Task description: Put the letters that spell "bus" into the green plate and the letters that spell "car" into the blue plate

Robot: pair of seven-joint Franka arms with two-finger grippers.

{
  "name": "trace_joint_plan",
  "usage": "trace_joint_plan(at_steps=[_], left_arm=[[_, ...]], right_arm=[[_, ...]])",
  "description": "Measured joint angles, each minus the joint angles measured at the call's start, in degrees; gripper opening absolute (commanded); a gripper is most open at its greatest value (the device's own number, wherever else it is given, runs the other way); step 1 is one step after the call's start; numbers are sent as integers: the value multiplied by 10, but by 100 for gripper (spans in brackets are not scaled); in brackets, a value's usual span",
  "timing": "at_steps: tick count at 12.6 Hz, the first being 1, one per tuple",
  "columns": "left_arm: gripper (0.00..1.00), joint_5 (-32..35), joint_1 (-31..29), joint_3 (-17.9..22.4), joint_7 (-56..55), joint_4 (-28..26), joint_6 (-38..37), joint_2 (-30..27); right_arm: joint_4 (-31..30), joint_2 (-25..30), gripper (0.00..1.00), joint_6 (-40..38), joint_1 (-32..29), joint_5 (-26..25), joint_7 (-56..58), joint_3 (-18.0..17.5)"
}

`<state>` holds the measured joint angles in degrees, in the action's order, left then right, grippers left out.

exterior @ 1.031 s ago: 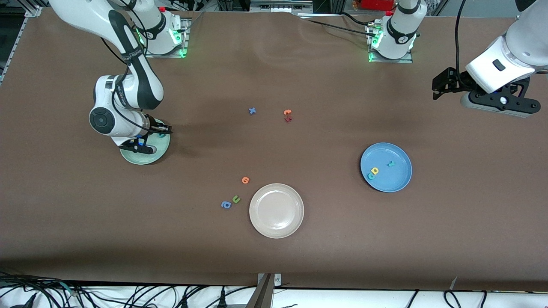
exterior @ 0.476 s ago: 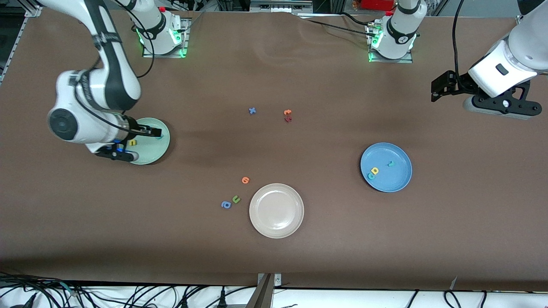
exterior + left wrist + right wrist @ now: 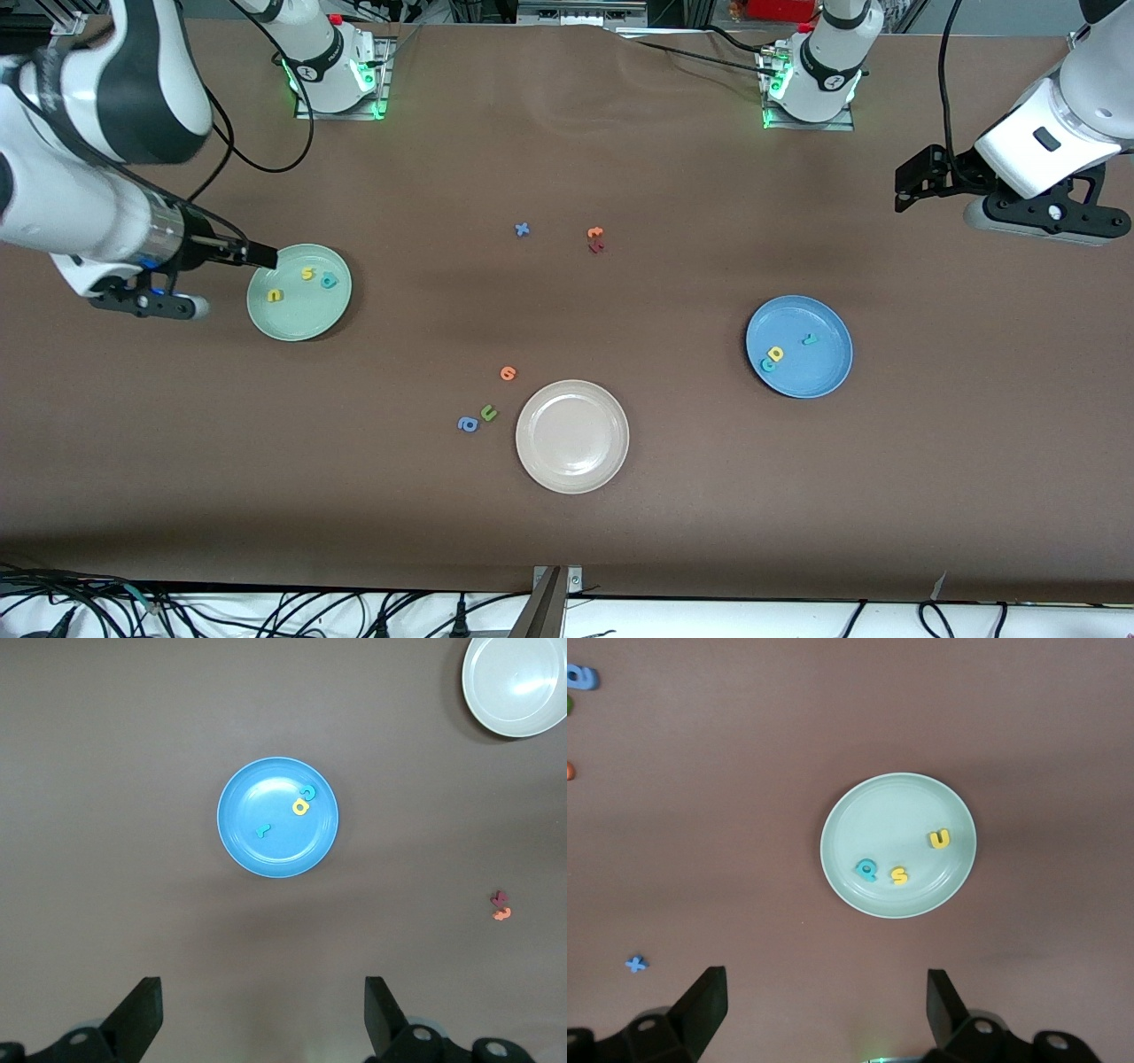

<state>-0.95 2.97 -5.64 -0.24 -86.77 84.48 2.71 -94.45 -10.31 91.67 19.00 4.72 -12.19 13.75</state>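
1. The right gripper (image 3: 266, 256) has drawn up and away from the green plate (image 3: 299, 312); its jaws stand wide and hold nothing, hanging over the plate's rim toward the right arm's end of the table
2. With that arm out of the way, the green plate shows all three of its letters: the yellow "u" (image 3: 275, 295), the yellow "s" (image 3: 307, 273) and the teal "b" (image 3: 329, 282), all lying flat inside it and apart from each other. A second ago the gripper sat low over the plate and hid them; half a second ago only the "u" and part of the "b" showed
3. I judge that "bus" is now done
4. Between the plates nothing has shifted: the blue "x" (image 3: 522, 229), the orange "t" (image 3: 594, 233) touching a dark red letter (image 3: 596, 247), the orange round letter (image 3: 507, 373), the olive-green "u" (image 3: 488, 412), the blue "a" (image 3: 467, 424) and the beige-white plate (image 3: 572, 478) lie as before
5. The blue plate (image 3: 828, 377) holds the teal "c" (image 3: 767, 364) touching the yellow "a" (image 3: 777, 354), with the teal "r" (image 3: 809, 338) a little apart, unchanged; "car" looks done too
6. The left gripper (image 3: 902, 182) waits wide and empty over the left arm's end of the table, barely moved
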Motion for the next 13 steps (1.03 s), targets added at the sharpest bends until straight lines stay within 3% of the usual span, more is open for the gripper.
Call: trace_joint_plan(at_steps=[5,10,11,13], left_arm=[[100,0,-1,0,-2,0,0,0],[100,0,-2,0,-2,0,-3,0],[100,0,-2,0,-2,0,-4,0],[100,0,-2,0,-2,0,-8,1]], right_arm=[[50,8,100,-34,0,-24,0,7],[54,8,100,-45,-3,-35,0,9],[54,8,100,-45,-15,-35,1,2],[60,8,100,-46,-66,-35,4,-47]])
